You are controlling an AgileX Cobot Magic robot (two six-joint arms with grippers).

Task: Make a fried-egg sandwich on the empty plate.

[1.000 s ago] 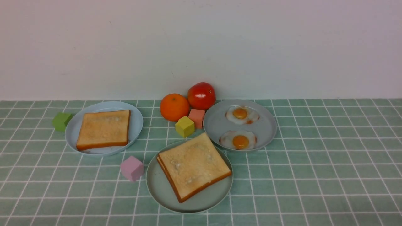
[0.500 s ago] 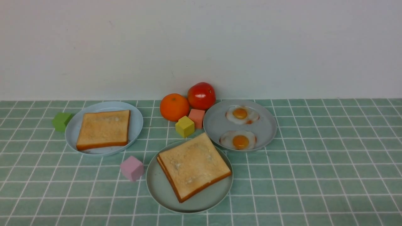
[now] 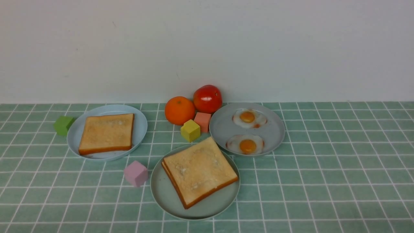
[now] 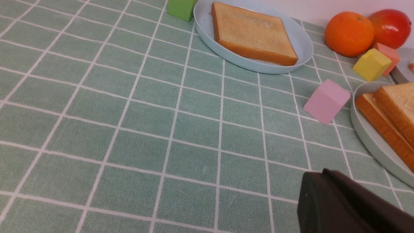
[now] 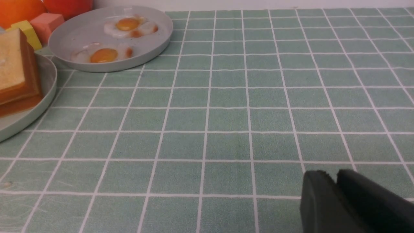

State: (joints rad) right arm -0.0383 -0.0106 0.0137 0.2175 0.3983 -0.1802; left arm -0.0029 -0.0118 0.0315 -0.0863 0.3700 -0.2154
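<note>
Holding clear of the fried-egg sandwich point(image 3: 199, 170) looks wise: left tool point(image 4: 312, 181) closed, empty (right tool point(image 5: 331, 178) gap unreadable).

Front overview; low wrist views sharing plate point(image 3: 161, 194).

Three plates point(image 3: 168, 197), three toast slices point(image 3: 106, 132), two of them stacked, two fried eggs point(image 3: 247, 145), four small cubes point(image 3: 136, 173) in green, pink, yellow and salmon, one orange point(image 3: 179, 110), one tomato point(image 3: 207, 98)
</note>
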